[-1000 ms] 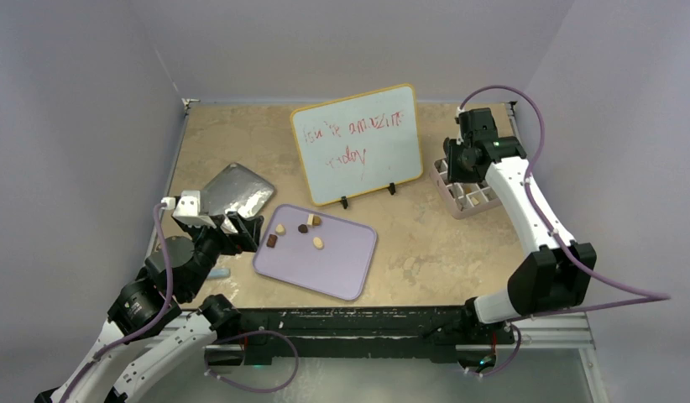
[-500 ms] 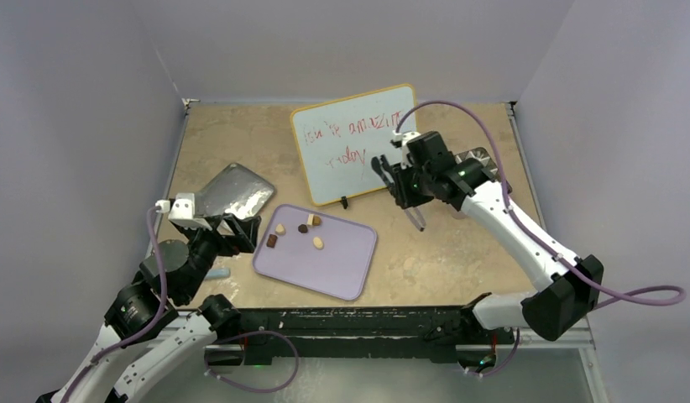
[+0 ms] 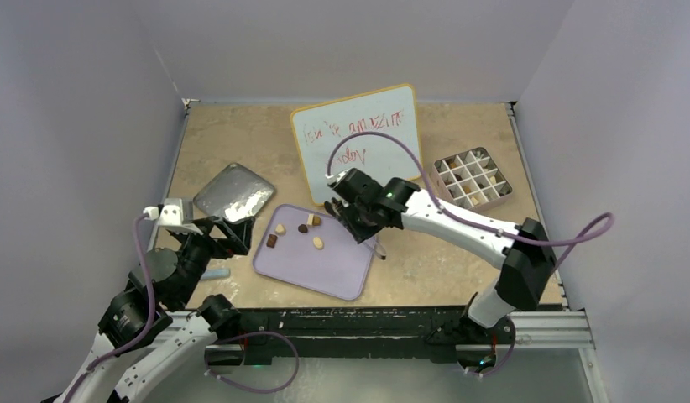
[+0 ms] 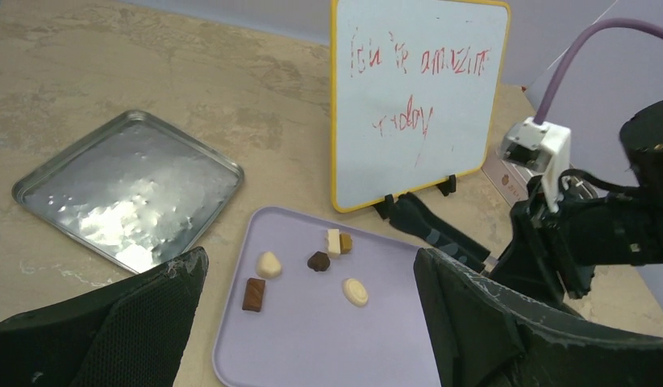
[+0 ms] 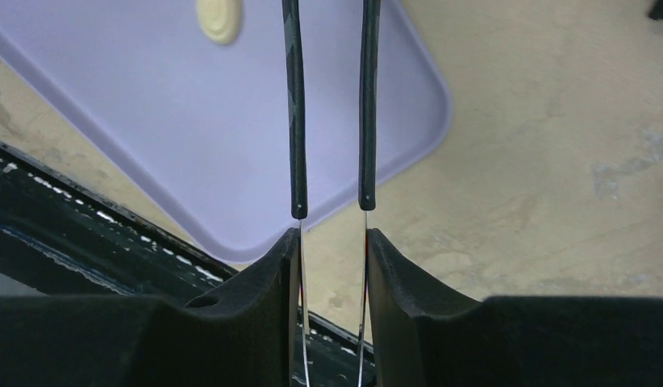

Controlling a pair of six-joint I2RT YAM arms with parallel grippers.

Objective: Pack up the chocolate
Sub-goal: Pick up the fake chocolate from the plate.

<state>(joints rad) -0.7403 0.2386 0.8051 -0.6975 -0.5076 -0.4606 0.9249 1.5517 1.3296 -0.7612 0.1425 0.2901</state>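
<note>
- Beige worktop (image 3: 442,252) carried a lavender tray (image 3: 329,273) with five pieces of chocolate (image 3: 318,243) on it.
- My left hand (image 3: 231,234) stood wide open beside it.
- My right hand (image 5: 332,238) gripped tweezers (image 5: 294,121) over its edge.

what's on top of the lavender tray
Toward its far left lie a cream heart, a brown block, a dark heart, a cream-and-tan piece and a cream oval. The right hand, holding tweezers, hides the tray's far right corner.

Lavender tray (image 3: 329,267), brown, tan and cream chocolate (image 3: 303,228), yellow-rimmed whiteboard (image 3: 358,143)
</note>
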